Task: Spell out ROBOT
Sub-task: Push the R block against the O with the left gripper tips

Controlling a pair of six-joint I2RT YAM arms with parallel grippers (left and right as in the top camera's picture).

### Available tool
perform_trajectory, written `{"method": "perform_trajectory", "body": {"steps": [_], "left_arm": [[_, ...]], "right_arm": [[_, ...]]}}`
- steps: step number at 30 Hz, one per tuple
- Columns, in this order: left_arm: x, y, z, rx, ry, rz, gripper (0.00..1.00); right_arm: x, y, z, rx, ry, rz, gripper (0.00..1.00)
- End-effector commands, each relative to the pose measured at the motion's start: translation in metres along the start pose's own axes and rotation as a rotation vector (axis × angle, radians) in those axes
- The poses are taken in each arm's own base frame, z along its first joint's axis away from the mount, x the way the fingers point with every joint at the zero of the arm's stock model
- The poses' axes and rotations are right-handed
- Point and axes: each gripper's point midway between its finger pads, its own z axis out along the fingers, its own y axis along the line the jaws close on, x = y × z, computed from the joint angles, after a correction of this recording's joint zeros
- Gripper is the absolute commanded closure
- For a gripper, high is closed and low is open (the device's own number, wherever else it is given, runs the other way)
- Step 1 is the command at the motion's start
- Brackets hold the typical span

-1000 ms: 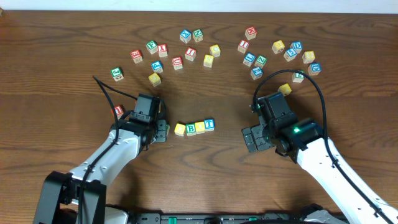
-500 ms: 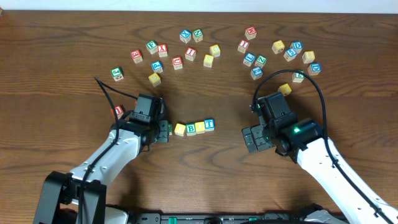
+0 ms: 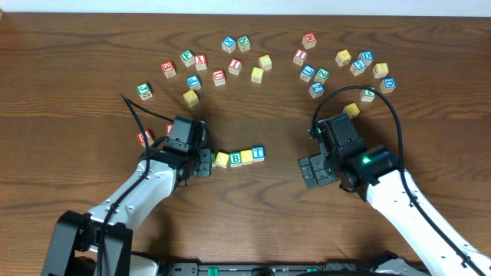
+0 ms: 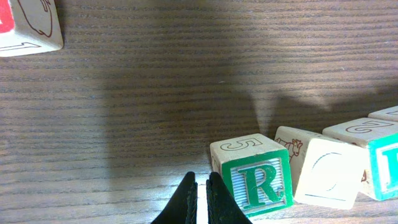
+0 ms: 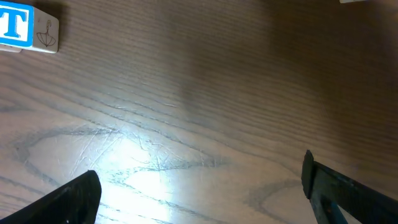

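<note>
Only the left wrist view showed the green-framed wooden R cube (image 4: 258, 182), touching the row's yellow-faced cube (image 4: 324, 173), closed left pincer (image 4: 202, 191) just beside it; right pincer (image 5: 199, 194) gaped wide above the desk (image 5: 186, 93).

R cube (image 4: 258, 182) just left of the row (image 3: 240, 157) (loose cubes (image 3: 265, 61) scattered behind)

A small wooden cube (image 4: 252, 177) carries a green R in a green frame on one face and an outlined 5 on the face above, while further along its row a green-framed wooden cube (image 3: 235, 158) reads B and a blue-framed wooden cube (image 3: 258, 153) reads T.
</note>
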Motion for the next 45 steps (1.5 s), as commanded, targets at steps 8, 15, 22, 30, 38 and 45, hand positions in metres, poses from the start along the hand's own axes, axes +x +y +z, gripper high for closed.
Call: {"method": "perform_trajectory", "body": {"steps": [8, 15, 22, 30, 38, 45], "left_arm": [[0.007, 0.000, 0.003, 0.006, 0.018, 0.014, 0.92], [0.006, -0.001, 0.003, 0.008, 0.013, 0.016, 0.92], [0.004, -0.007, 0.003, 0.023, 0.002, 0.039, 0.92], [0.006, -0.019, 0.003, 0.038, 0.002, 0.077, 0.92], [0.007, -0.019, 0.003, 0.039, 0.003, 0.078, 0.92], [0.006, -0.019, 0.003, 0.038, 0.002, 0.078, 0.92]], "right_arm": [[0.002, -0.002, 0.003, 0.012, 0.009, 0.011, 0.01], [0.002, -0.002, 0.003, 0.012, 0.009, 0.011, 0.01], [0.002, -0.002, 0.003, 0.012, 0.009, 0.011, 0.01], [0.002, -0.002, 0.003, 0.012, 0.009, 0.011, 0.01], [0.002, -0.002, 0.003, 0.012, 0.009, 0.011, 0.01], [0.002, -0.002, 0.003, 0.012, 0.009, 0.011, 0.01]]}}
